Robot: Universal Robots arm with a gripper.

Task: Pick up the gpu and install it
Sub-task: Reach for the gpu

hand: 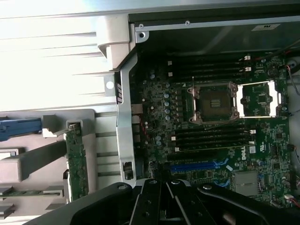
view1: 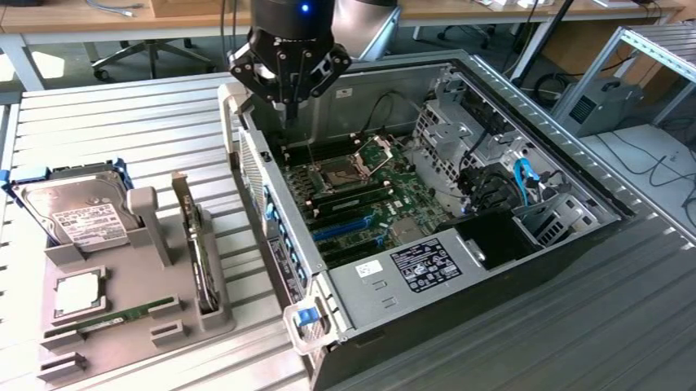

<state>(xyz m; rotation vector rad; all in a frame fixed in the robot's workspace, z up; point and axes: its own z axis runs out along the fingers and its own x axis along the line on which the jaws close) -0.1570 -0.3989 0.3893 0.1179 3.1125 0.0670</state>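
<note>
I'm hovering over open computer case (view1: 376, 285), fingers (view1: 290, 102) shut, gripping nothing; gpu (view1: 197, 252) standing in holder (view1: 212, 319), not yet picked.

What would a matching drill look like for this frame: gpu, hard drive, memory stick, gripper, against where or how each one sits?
Things:
1. gpu
2. hard drive
3. memory stick
4. gripper

Places and states:
A. on edge between two small blocks of the gray holder
B. shut, above the open computer case
C. standing on edge in a slot of the gray holder
D. propped up at a tilt, white label showing

Pairs: 1-C, 2-D, 3-A, 4-B
</note>
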